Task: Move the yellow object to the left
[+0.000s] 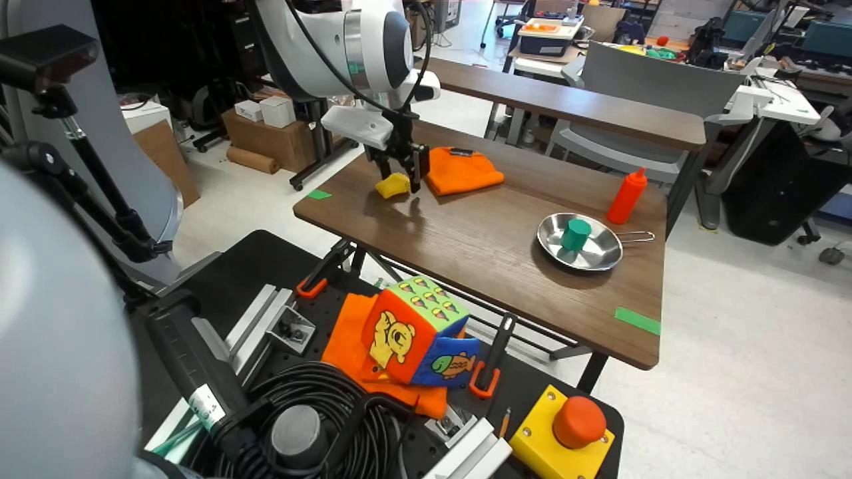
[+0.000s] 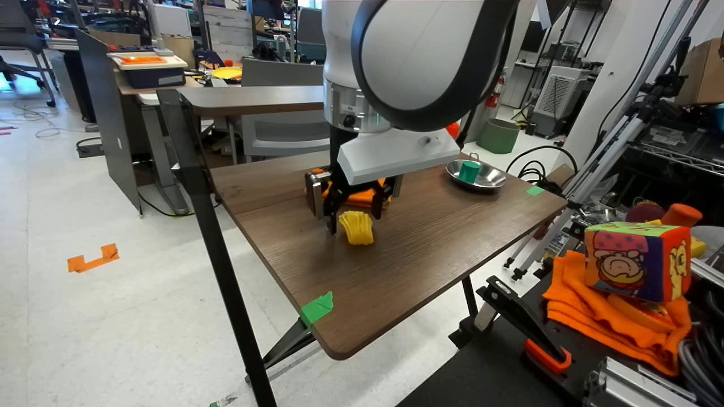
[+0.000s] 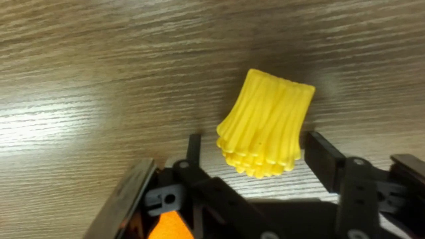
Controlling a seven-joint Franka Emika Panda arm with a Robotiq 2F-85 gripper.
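The yellow object is a small, ridged, wedge-like block on the brown wooden table. It also shows in both exterior views, near one end of the table. My gripper points down over it and is open. In the wrist view the near end of the block lies between the fingers. The right-hand finger is very close to its side; a wider gap shows at the left-hand finger. The gripper also shows in both exterior views, with its fingertips low beside the block.
An orange cloth item lies right behind the gripper. A metal pan holding a green cylinder stands at the table's far end, with a red bottle beside it. Green tape marks a table corner.
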